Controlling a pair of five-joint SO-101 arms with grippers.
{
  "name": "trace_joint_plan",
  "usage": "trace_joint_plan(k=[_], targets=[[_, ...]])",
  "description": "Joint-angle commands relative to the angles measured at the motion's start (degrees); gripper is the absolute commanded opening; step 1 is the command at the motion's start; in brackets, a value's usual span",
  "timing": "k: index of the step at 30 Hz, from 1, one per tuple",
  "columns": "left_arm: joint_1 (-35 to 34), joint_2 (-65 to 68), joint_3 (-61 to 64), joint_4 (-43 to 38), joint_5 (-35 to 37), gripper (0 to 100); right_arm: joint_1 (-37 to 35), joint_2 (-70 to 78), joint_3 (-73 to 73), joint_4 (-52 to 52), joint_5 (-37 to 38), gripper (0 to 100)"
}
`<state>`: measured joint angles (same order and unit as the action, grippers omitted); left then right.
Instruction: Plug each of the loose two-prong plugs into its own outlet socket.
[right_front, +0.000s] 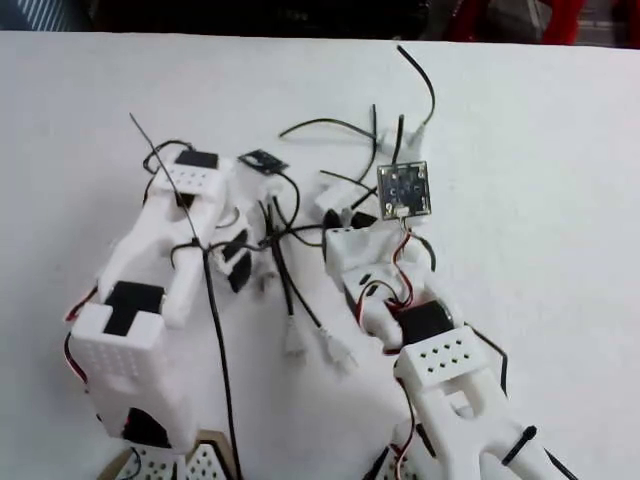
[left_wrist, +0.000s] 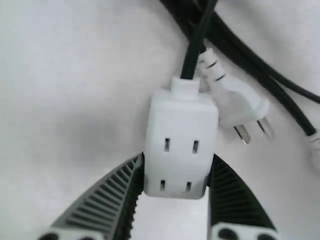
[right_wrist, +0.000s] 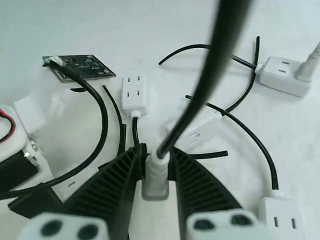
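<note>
my left tool (left_wrist: 176, 166) was clenched on the sides of a white outlet block (left_wrist: 181, 125), which lay on the white table (left_wrist: 60, 75) with its sockets facing up and its dark cord (left_wrist: 192, 45) leading off from its far end. a loose two-prong plug (left_wrist: 239, 104) lay just beside that block, prongs bare. my right tool (right_wrist: 157, 154) was grasping the body of another white plug (right_wrist: 156, 180), its black cord (right_wrist: 215, 70) rising past the camera, and a second outlet block (right_wrist: 134, 91) lay on the table nearby.
</note>
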<state>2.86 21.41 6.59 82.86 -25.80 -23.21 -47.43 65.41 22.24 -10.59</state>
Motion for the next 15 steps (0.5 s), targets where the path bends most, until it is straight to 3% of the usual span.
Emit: trace_joint_plan(k=[1, 6, 15], targets=[[2.2, -1.4, -3.0, 4.7, 3.3, 27, 0.4, -0.9, -0.4, -1.1, 0.0, 1.7], [2.9, -4.3, -4.1, 7.3, 1.8, 28, 1.3, -1.1, -0.4, -1.1, 0.0, 1.7], [0.5, -22.9, -0.4, 8.4, 1.9, 28, 1.3, -1.3, -0.4, -1.0, 0.0, 1.7]])
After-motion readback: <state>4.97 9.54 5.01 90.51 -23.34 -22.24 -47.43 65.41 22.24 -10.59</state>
